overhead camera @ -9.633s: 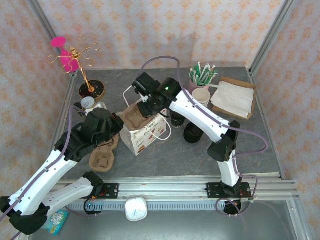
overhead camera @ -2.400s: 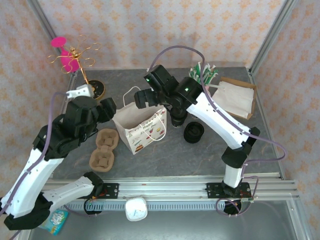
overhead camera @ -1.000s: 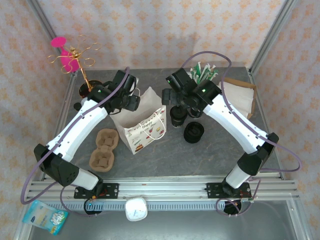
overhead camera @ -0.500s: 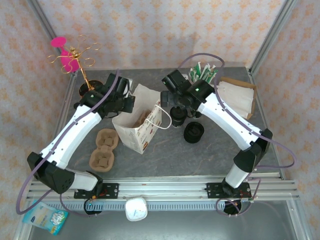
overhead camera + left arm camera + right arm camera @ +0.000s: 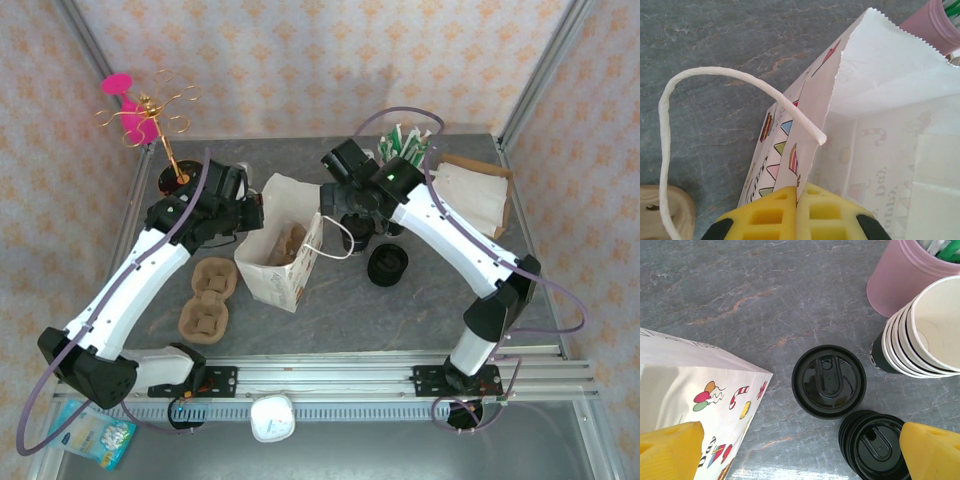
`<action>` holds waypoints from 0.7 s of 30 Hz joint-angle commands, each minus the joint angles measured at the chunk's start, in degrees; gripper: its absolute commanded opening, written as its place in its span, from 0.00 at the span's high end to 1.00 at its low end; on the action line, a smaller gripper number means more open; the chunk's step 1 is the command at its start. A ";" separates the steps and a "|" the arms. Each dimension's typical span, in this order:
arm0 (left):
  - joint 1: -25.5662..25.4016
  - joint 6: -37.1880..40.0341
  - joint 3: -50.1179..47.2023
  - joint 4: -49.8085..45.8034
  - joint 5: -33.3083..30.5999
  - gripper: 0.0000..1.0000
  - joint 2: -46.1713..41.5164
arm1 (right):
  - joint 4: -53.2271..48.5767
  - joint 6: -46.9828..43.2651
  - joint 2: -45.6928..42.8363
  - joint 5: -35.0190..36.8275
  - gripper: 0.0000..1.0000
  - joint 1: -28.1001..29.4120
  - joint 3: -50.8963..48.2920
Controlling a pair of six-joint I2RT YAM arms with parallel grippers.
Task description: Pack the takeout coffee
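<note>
Nearest us on the left of the tabletop (image 5: 400,310) lies a brown cup carrier (image 5: 206,300), its pockets bare. Just past it stands the paper bag (image 5: 283,265), mouth wide open, with something brown and cardboard down inside. The left arm (image 5: 140,270) has charge of it. The left jaws are pinched tight together on the bag's left wall just under the rim, and the white cord handle (image 5: 715,97) loops free beside them.

Over to the right, the stack of lids (image 5: 876,445) sits nearest. Just beyond it is the coffee cup (image 5: 829,381), lidded and upright on the tabletop, just right of the bag's corner but not touching it. The right jaws hang above it, spread as wide as they go and gripping nothing.

So the pick-up looks like the step in hand, and it's a tight spot. The jaws want centring on that cup, then a straight drop, one finger slipping between cup and bag. The other must stay clear of the lids and the stack of cups (image 5: 920,335) at the far right. Close on the body below the lid, gently, since paper walls buckle, and carry it level. Meanwhile the left side's job is to hold that mouth open and steady. Farthest back stands the pink cup (image 5: 907,277).
</note>
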 commanded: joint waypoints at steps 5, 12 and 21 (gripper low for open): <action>0.26 -5.17 0.15 2.42 -0.88 1.00 -2.78 | -1.84 0.46 1.18 -2.41 0.04 2.28 7.13; 0.30 -12.12 -1.30 3.70 -1.65 1.00 -5.38 | -8.69 2.09 5.94 -0.27 0.10 4.54 19.67; 0.26 -18.16 -5.64 5.66 0.65 1.00 -6.72 | -9.29 5.40 9.08 -4.58 0.28 8.93 25.91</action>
